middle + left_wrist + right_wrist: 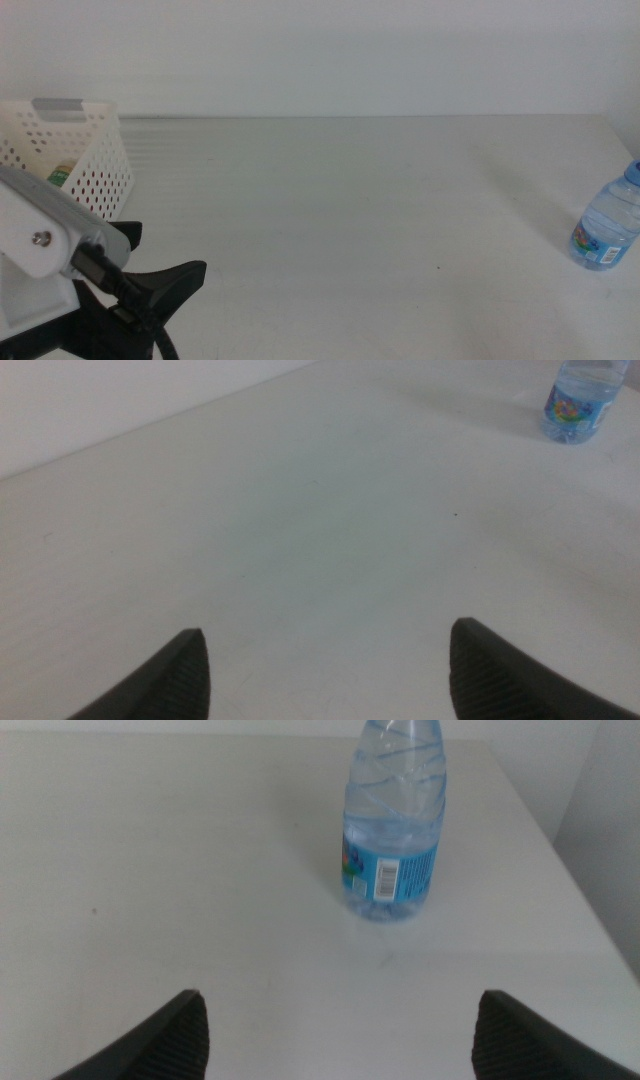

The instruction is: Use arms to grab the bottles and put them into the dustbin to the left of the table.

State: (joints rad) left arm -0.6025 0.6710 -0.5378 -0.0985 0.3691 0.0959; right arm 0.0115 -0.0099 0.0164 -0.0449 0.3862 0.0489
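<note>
A small clear water bottle [607, 222] with a blue label stands upright near the table's right edge. In the right wrist view the bottle [393, 830] is a short way ahead of my right gripper [335, 1035], whose jaws are open and hold nothing. The white perforated dustbin [95, 160] sits at the far left. A bit of a green-labelled bottle [62, 176] shows inside it. My left arm [40, 240] is at the front left, just in front of the dustbin. The left gripper [325, 670] is open and empty, and the water bottle [578, 395] lies far off across the table.
The off-white table [340, 220] stretches bare between the dustbin and the water bottle. A plain white wall rises behind its far edge. The table's right edge runs close beside the bottle [570, 870].
</note>
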